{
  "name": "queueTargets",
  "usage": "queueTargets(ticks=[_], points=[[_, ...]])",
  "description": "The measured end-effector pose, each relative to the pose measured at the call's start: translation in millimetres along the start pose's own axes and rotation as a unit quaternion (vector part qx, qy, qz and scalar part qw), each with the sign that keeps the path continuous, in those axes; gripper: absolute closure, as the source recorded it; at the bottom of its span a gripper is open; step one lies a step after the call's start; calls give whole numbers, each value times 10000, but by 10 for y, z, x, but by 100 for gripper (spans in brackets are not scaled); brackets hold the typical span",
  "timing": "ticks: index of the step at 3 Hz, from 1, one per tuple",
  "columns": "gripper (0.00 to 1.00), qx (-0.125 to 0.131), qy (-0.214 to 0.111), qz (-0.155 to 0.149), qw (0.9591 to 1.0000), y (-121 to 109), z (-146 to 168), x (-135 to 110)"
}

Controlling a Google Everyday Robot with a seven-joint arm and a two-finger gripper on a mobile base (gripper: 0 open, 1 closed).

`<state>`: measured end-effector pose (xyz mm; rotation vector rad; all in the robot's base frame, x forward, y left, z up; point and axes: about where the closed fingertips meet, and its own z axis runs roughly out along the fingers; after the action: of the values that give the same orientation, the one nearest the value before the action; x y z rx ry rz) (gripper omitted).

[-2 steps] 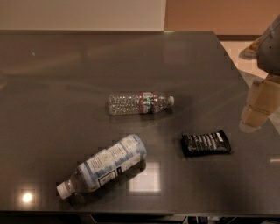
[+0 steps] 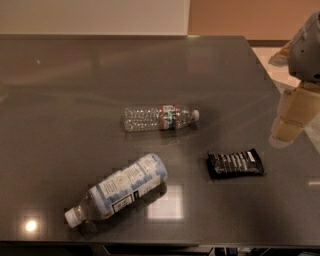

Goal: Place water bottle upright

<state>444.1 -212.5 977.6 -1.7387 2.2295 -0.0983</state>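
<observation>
Only the pincer moved, slightly left. Two bottles lie flat: water bottle [image 2: 160,118] central, larger bottle [image 2: 120,192] at 7 o'clock; one snack bar [image 2: 235,163] at 4. Surface [image 2: 75,75] open toward 12. Pincer [image 2: 287,125] by 3 o'clock edge; it is open.

We take this for an office or lab: a dark glossy table [image 2: 75,75], a plain pale wall [image 2: 95,15] behind, the gripper [image 2: 287,119] hanging at the table's right edge.

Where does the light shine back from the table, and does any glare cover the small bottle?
Camera view: the dark table is glossy, with a round bright spot near its front left corner and a pale square patch beside the large bottle; the water bottle lies in the middle, free of glare; the gripper hangs at the right edge, pale in the light.
</observation>
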Motion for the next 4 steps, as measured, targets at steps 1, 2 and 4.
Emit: queueTargets(ticks=[1,2,4], points=[[0,-169,-6,-72,9998,-130,113,-175],[0,-364,-61,-174,9992,-289,316,-431],[0,-643,-278,-587,9958,-400,694,-1030]])
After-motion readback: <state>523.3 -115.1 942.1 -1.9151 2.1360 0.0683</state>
